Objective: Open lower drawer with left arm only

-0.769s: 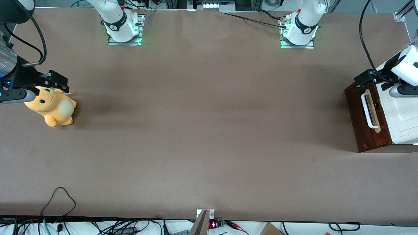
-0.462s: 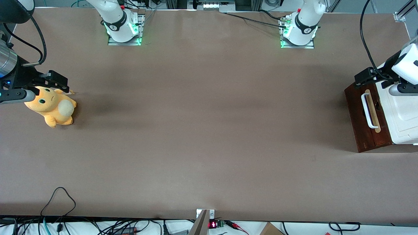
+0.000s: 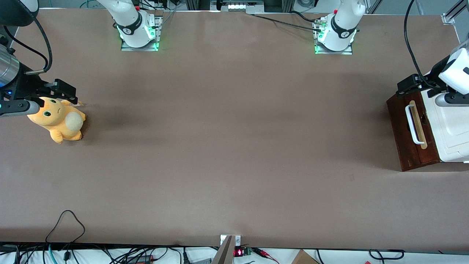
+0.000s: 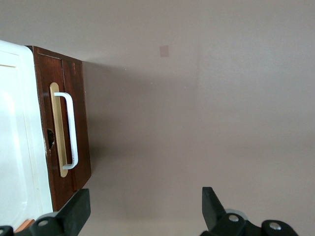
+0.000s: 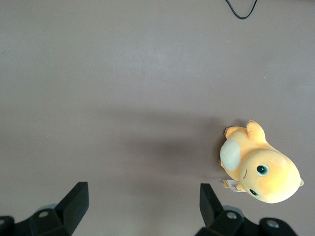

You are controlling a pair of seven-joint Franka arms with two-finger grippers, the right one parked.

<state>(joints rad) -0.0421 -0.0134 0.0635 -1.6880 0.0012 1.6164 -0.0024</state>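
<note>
At the working arm's end of the table, the lower drawer (image 3: 412, 128) sat closed with its handle (image 4: 69, 130) untouched, while the left arm (image 3: 454, 73) had drifted slightly farther from the front camera, its gripper (image 4: 142, 216) spread wide above the cabinet's upper edge.

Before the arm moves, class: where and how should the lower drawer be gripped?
Grip the white bar handle at mid-span, coming from in front of the lower drawer: the bar stands off a pale strip, leaving finger room. The open gripper hovers above the cabinet's upper corner.
</note>
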